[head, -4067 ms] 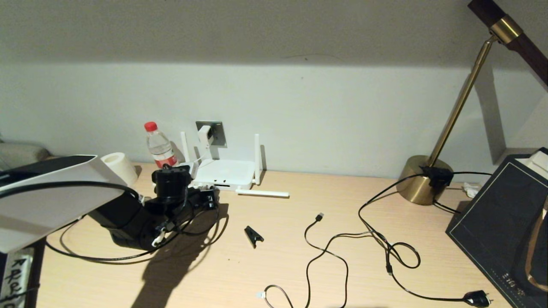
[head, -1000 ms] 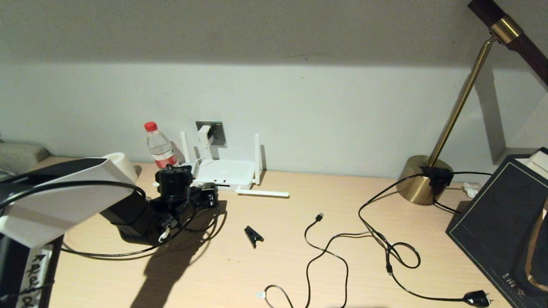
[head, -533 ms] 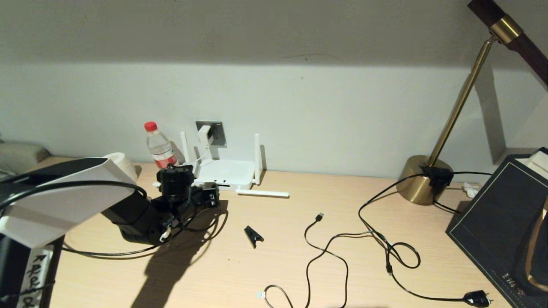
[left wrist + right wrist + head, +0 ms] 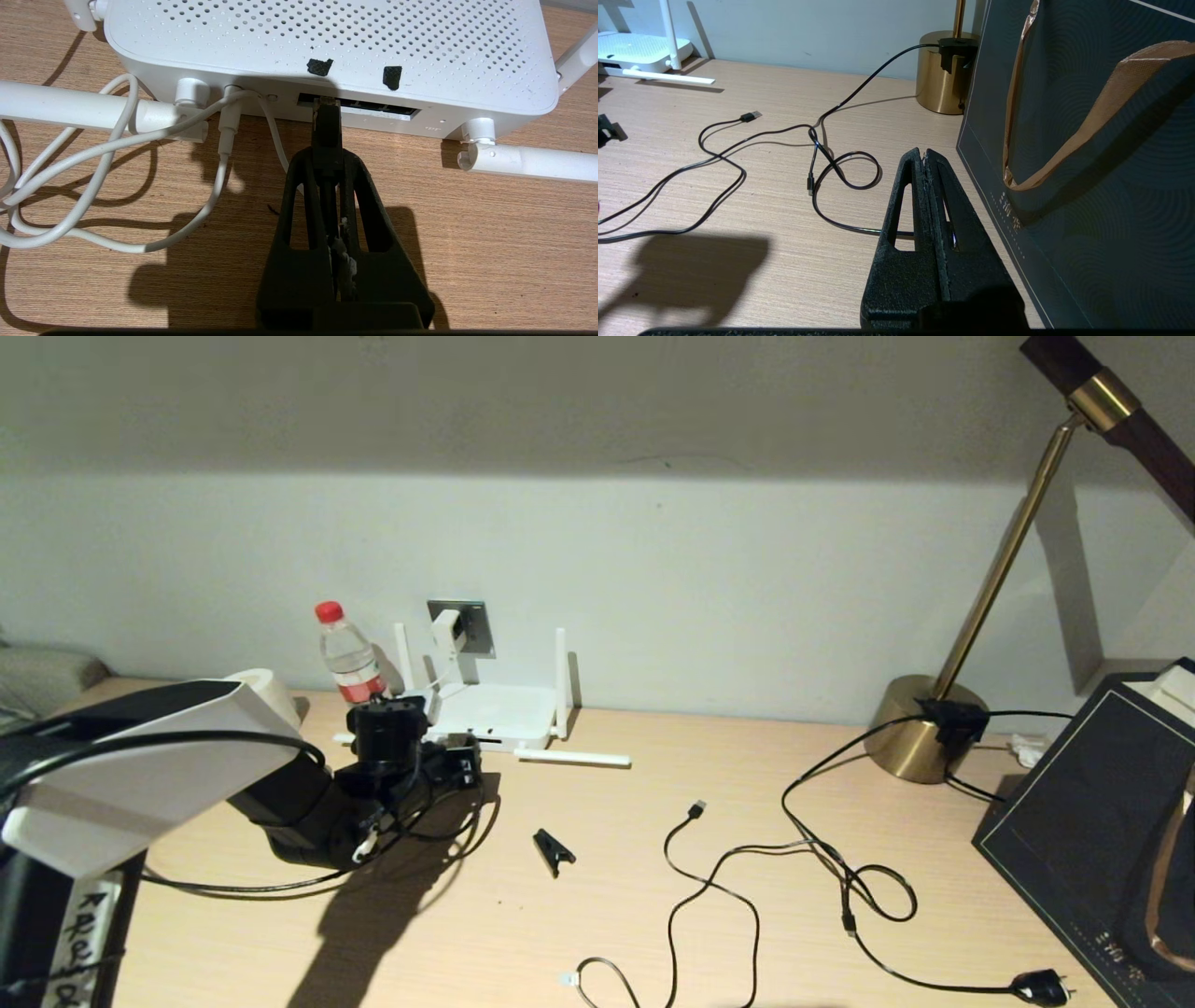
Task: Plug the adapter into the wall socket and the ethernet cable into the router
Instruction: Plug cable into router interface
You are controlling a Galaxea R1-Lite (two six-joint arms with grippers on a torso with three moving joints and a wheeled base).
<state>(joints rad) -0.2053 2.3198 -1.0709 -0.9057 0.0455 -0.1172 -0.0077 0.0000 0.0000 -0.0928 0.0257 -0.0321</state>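
The left gripper sits low over the desk right at the router's port edge, its jaws clamped on the black plug end of the ethernet cable. In the left wrist view the clear tip of that plug meets the leftmost end of the dark port slot; whether it is fully seated is hard to tell, since the plug's own body hides the opening.

Against the head frames from four seconds back, the left arm has crept toward the router: the gripper now lies a little nearer the wall and slightly further right, and the black cable loop trailing behind it on the desk has been drawn in and shifted with it. Over the last half second the change is very small.

The adapter hangs plugged in the socket on the wall above the router, as before, its white cord running down to the router's port edge. The bottle, the clip, the USB cable and the lamp have not moved.

The right gripper is parked beside the dark bag at the desk's right side, its jaws pressed together on nothing.
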